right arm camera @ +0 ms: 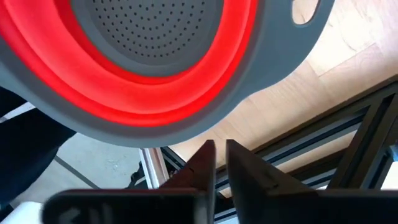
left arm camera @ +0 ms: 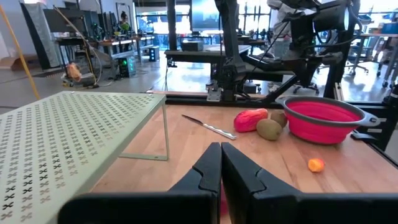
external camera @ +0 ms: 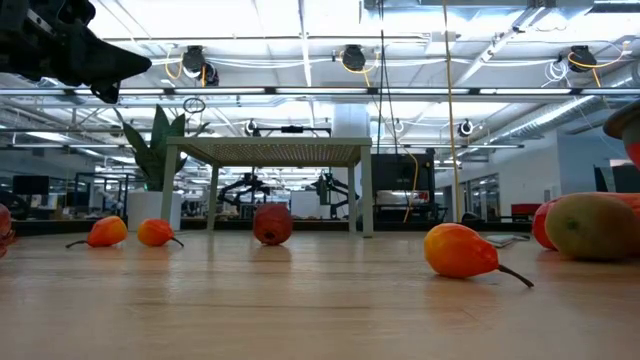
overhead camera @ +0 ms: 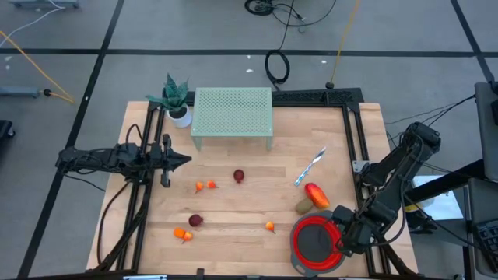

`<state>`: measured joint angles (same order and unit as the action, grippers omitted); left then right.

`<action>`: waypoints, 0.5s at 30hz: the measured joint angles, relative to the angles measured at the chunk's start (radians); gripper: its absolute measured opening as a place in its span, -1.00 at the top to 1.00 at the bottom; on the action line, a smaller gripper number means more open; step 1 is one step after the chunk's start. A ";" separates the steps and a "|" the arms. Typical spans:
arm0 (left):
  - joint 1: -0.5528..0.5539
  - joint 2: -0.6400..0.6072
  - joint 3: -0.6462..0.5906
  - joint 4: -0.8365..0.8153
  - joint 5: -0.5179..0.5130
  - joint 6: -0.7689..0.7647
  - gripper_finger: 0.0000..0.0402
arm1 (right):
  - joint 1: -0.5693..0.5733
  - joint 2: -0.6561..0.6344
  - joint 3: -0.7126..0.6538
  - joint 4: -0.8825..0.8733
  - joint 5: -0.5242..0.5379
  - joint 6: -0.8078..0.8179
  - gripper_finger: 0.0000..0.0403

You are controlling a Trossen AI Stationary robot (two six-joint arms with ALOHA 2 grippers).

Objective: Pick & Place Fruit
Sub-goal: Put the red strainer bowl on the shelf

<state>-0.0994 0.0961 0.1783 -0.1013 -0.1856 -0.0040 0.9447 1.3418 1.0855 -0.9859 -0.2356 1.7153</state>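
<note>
None of the fruit is in the bowl [overhead camera: 299, 250] yet, so watch your right end effector [overhead camera: 343, 239] first. It sits at the bowl's rim, on the side toward the table [overhead camera: 249, 175] edge and frame. Its fingers [right arm camera: 199, 163] are nearly together with a thin gap, and nothing sits between them in the wrist view, though you cannot tell whether they are pinching the rim itself. If you sweep that arm toward the fruit from here, you risk dragging or tipping the bowl, which looks light and collapsible. It also looks to sit near the table's corner, so a nudge outward could push it over the edge.

The red-orange oval [overhead camera: 317, 194] and the brownish oval [overhead camera: 303, 206] lie touching each other, just beyond the bowl from that end effector. Reaching for one will likely roll the other, perhaps onto the knife [overhead camera: 309, 168] nearby.

Your left end effector [overhead camera: 184, 160] is clenched and empty, held above the table beside the green rack [overhead camera: 233, 113], arm stretched level. The small orange pieces [overhead camera: 205, 186] and a dark red fruit [overhead camera: 239, 176] lie near it, ahead and below. More pieces [overhead camera: 187, 227] sit farther off toward the front edge. Round shapes will roll if you descend off centre.
</note>
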 joint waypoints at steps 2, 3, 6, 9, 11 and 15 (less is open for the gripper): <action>0.000 0.000 0.000 0.000 0.000 0.000 0.95 | 0.000 0.000 0.000 0.001 0.000 0.000 0.67; 0.000 0.000 0.000 0.000 0.000 0.000 0.95 | 0.000 0.000 0.000 0.001 0.000 0.000 0.60; 0.000 0.000 0.000 0.000 0.000 0.000 0.95 | 0.000 0.000 0.000 0.000 0.001 0.009 0.37; 0.000 0.000 0.000 0.000 0.000 0.000 0.95 | 0.000 0.000 -0.014 0.007 0.001 0.064 0.13; 0.000 0.000 0.000 0.000 0.000 0.000 0.95 | 0.000 0.000 -0.036 0.024 0.000 0.090 -0.01; 0.000 0.000 0.000 0.000 0.000 0.000 0.95 | 0.000 0.000 -0.083 0.072 -0.003 0.110 -0.21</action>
<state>-0.0997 0.0959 0.1785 -0.1013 -0.1856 -0.0040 0.9443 1.3415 1.0021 -0.9140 -0.2382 1.8252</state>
